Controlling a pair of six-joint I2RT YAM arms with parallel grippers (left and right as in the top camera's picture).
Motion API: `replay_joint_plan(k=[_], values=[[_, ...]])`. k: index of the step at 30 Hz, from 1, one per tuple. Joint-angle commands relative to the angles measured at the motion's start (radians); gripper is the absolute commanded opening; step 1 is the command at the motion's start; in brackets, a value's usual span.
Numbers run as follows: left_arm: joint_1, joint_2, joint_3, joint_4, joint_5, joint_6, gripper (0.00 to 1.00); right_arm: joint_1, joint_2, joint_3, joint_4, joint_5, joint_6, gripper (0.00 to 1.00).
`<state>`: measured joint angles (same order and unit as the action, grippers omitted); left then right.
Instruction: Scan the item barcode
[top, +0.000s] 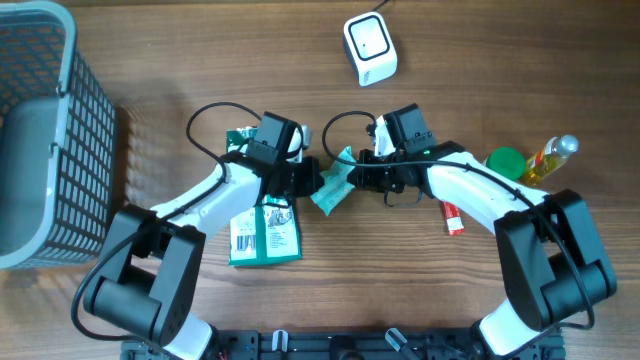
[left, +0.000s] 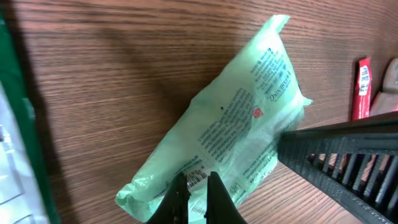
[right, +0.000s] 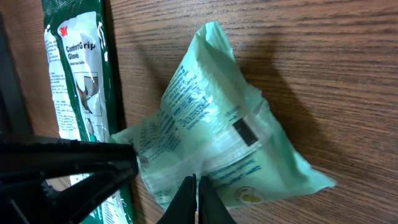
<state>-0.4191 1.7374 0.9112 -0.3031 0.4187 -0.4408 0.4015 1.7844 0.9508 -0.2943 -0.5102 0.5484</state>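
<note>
A pale green plastic packet (top: 330, 186) with dark print hangs just above the table's middle, held from both sides. My left gripper (top: 312, 180) is shut on its left end. In the left wrist view the fingers (left: 198, 186) pinch the packet (left: 236, 118) right beside some dark print (left: 196, 176). My right gripper (top: 352, 175) is shut on the opposite end; its fingers (right: 196, 186) clamp the packet's (right: 211, 124) lower edge. The white scanner (top: 370, 47) stands at the far side of the table, well apart from the packet.
A grey mesh basket (top: 40, 130) fills the left edge. A green glove pack (top: 265, 232) lies under the left arm. Beyond the right arm are a green cap (top: 506, 162) and a yellow bottle (top: 552, 158), and in front of it a red stick (top: 452, 216).
</note>
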Motion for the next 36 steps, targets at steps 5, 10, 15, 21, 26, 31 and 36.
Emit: replay_joint_plan(k=[5,10,15,21,26,31,36], values=[[-0.018,0.025,-0.011,-0.017,-0.158,-0.092,0.04,0.002,0.025,-0.011,-0.003,0.025,0.005,0.04],[-0.018,0.081,-0.011,0.006,-0.158,-0.115,0.04,0.002,0.025,-0.011,-0.032,0.127,0.057,0.04],[-0.017,0.089,-0.011,0.008,-0.159,-0.117,0.04,0.002,0.026,-0.011,-0.089,0.215,0.106,0.05],[-0.017,0.089,-0.011,0.008,-0.204,-0.118,0.04,0.002,0.026,-0.011,-0.092,0.234,0.109,0.05],[0.02,0.049,-0.006,0.008,-0.231,-0.115,0.04,0.002,0.027,-0.011,-0.111,0.272,0.109,0.05],[0.118,-0.123,-0.004,0.0,-0.241,-0.114,0.04,0.002,0.027,-0.011,-0.111,0.275,0.109,0.05],[0.123,-0.201,-0.004,-0.086,-0.088,-0.114,0.04,0.002,0.027,-0.011,-0.111,0.275,0.109,0.06]])
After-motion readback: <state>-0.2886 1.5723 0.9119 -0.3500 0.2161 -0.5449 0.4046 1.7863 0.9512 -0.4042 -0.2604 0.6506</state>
